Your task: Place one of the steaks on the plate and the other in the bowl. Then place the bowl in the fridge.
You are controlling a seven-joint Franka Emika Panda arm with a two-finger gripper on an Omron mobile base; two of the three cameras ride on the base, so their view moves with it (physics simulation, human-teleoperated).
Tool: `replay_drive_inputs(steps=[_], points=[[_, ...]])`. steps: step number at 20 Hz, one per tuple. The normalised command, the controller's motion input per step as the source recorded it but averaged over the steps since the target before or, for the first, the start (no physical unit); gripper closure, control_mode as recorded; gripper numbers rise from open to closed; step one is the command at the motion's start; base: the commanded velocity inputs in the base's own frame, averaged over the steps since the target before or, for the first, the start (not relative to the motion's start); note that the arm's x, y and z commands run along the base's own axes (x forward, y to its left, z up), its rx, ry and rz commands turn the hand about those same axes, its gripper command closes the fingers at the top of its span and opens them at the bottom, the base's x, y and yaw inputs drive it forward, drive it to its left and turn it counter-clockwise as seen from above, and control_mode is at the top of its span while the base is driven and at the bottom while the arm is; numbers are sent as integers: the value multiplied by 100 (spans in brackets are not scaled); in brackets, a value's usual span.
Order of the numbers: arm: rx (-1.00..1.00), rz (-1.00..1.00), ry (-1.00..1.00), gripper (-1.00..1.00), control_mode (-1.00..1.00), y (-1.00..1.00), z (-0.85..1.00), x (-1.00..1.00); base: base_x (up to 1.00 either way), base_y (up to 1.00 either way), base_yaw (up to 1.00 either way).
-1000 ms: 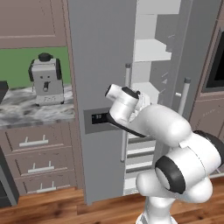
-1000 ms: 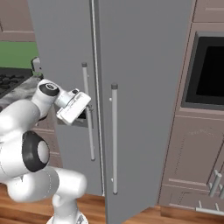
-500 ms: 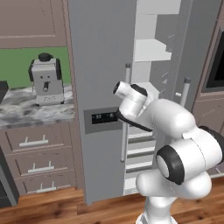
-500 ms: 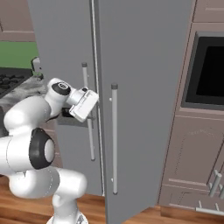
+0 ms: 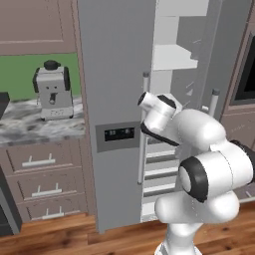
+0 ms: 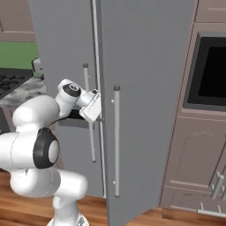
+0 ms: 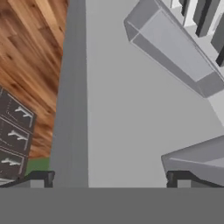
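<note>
Jaws (image 7: 109, 177) spread wide and holding nothing sit right at the inner face of the fridge's (image 5: 117, 74) half-open right door (image 6: 145, 88), white shelves (image 5: 172, 56) just beyond, no bowl in sight.

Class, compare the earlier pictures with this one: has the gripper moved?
Yes. In the right base view the gripper has swung right, from left of the fridge's left handle to the door gap beyond it.
</note>
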Motion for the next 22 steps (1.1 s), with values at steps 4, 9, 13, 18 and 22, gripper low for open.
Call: replay_drive_inputs(steps=[4, 9, 13, 18, 22], points=[[0, 0, 1, -100, -100, -86, 0, -51, 0, 0, 0], [1, 0, 4, -100, -100, -100, 0, -61, 0, 0, 0], [0, 0, 13, -100, -100, -100, 0, -28, 0, 0, 0], [0, 0, 17, -100, -100, -100, 0, -29, 0, 0, 0], [0, 0, 18, -100, -100, -100, 0, -43, 0, 0, 0]])
